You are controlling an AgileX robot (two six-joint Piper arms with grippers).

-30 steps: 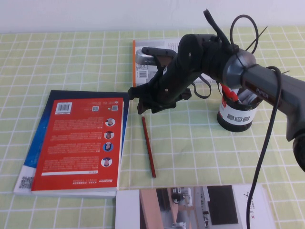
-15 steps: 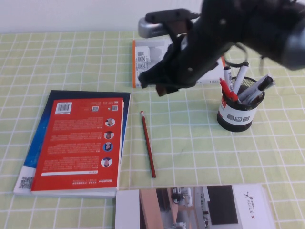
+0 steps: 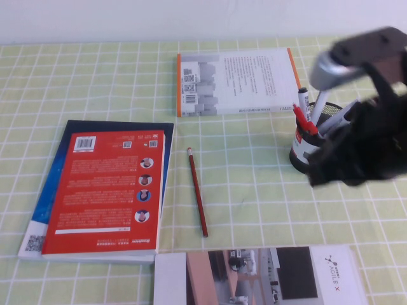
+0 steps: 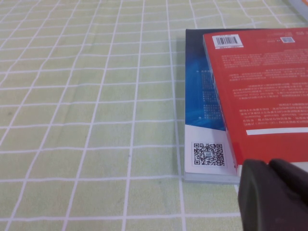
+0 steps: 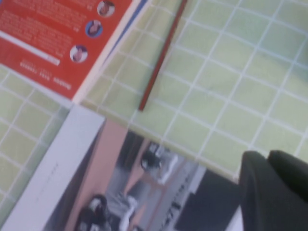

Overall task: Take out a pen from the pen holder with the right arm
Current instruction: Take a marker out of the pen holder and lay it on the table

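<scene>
Hanging at the right side of the high view, the right gripper (image 3: pixel 321 173) is seen as a dark blur overlapping the near side of the pen holder (image 3: pixel 303 151). Its fingers are pressed together and nothing is held between them, as is confirmed in the right wrist view (image 5: pixel 269 161). The holder is placed right of centre on the green checked tablecloth (image 3: pixel 254 190), and several pens (image 3: pixel 305 122) are stood in it, their caps leaning different ways. One red pencil (image 3: pixel 197 192) is laid flat on the cloth at the middle of the frame, between the holder and a red book (image 3: pixel 108 190), and touches neither. The red book is stacked on a blue book (image 3: pixel 54 184) at the left. A white book (image 3: pixel 235 82) is placed at upper centre, and a booklet (image 3: pixel 254 276) at the bottom edge. The left gripper (image 4: pixel 269 166) is shown only in the left wrist view, closed, above the near corner of the stacked books.
</scene>
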